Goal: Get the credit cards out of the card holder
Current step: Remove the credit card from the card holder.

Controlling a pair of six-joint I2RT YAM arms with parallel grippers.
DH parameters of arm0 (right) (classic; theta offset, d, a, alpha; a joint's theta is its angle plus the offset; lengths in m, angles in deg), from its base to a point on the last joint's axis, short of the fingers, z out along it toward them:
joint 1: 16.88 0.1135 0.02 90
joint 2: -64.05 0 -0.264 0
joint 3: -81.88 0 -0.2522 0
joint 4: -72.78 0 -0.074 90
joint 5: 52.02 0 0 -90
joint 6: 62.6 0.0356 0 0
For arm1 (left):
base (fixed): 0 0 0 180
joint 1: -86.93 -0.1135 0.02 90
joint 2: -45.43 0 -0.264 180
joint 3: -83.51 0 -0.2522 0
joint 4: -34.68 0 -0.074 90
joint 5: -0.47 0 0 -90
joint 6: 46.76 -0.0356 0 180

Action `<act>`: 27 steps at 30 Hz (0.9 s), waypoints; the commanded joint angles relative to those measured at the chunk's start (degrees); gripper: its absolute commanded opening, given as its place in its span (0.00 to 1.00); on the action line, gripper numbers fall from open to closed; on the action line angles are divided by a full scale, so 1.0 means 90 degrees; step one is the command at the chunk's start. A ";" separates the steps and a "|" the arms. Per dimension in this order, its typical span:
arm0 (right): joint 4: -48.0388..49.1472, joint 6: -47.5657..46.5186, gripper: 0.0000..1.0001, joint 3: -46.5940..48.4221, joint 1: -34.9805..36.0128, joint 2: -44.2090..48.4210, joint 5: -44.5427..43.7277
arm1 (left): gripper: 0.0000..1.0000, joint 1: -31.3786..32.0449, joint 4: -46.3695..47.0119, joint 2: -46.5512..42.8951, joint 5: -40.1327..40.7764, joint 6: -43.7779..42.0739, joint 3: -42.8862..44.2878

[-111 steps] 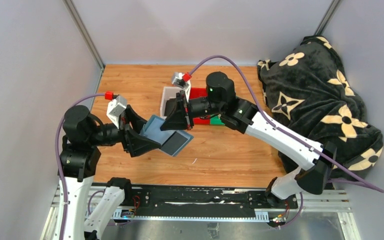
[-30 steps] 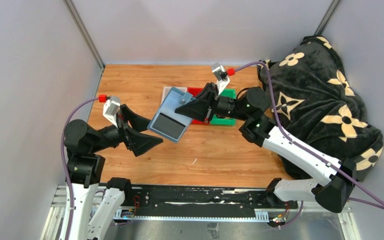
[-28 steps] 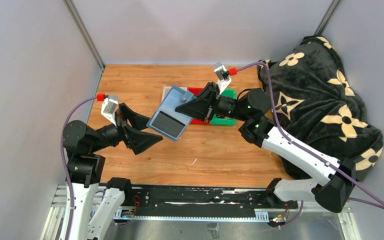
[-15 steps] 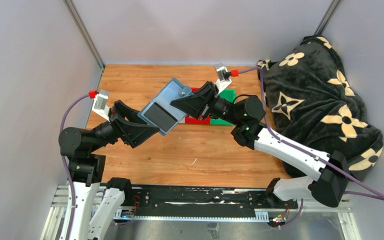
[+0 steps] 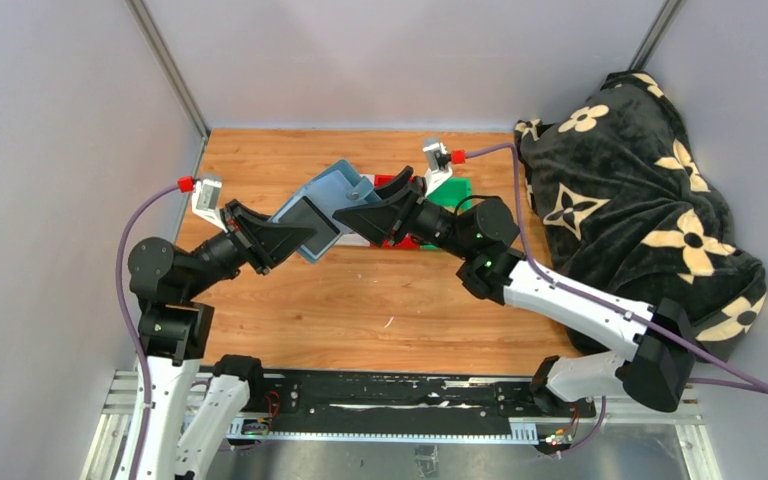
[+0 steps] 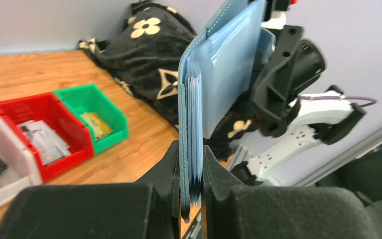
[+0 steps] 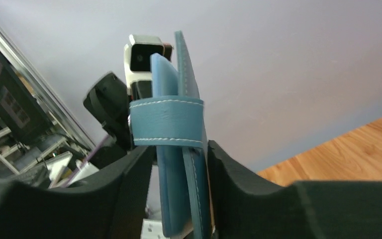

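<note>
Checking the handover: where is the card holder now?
Top view, left of centre: the card holder hangs above the table between both arms, clamped in the left jaws, near the red bin.

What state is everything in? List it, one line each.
card holder: unfolded, held up off the table
left gripper: shut on one edge of the card holder
right gripper: jaws either side of the holder's strap end; grip unclear
red bin: holds light cards or papers
green bin: holds one yellowish item
white bin: holds something dark
blanket: crumpled in a heap
</note>
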 commanded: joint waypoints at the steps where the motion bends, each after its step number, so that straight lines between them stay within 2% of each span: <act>1: -0.1124 -0.0721 0.51 0.0226 -0.0381 0.0388 0.0861 | 0.00 -0.0005 -0.1373 0.0183 0.0226 -0.1638 0.0541; 5: -0.3283 -0.2334 0.57 0.1033 -0.0472 0.0341 0.1584 | 0.00 -0.0005 -0.2701 0.0466 0.0125 -0.2983 0.1126; 7: -0.4396 -0.2992 0.63 0.1504 -0.0472 0.0185 0.1651 | 0.00 -0.0005 -0.3440 0.0653 0.0007 -0.3730 0.1377; 10: -0.5367 -0.3618 0.68 0.1978 -0.0472 0.0055 0.1603 | 0.00 -0.0005 -0.4559 0.1043 -0.0068 -0.4895 0.1786; 13: -0.5834 -0.3912 0.73 0.2312 -0.0473 -0.0057 0.1761 | 0.00 -0.0005 -0.5547 0.1378 -0.0057 -0.6138 0.2067; 18: -0.6772 -0.4236 0.74 0.3064 -0.0477 -0.0569 0.2014 | 0.00 0.0084 -0.6517 0.1775 0.0128 -0.7523 0.2323; 22: -0.7141 -0.4411 0.77 0.3368 -0.0444 -0.0922 0.2044 | 0.00 0.0480 -0.6936 0.1952 0.0600 -0.8176 0.2380; 27: -0.7398 -0.4661 0.79 0.3450 -0.0385 -0.1203 0.2235 | 0.00 0.0608 -0.7138 0.1904 0.0575 -0.8550 0.2337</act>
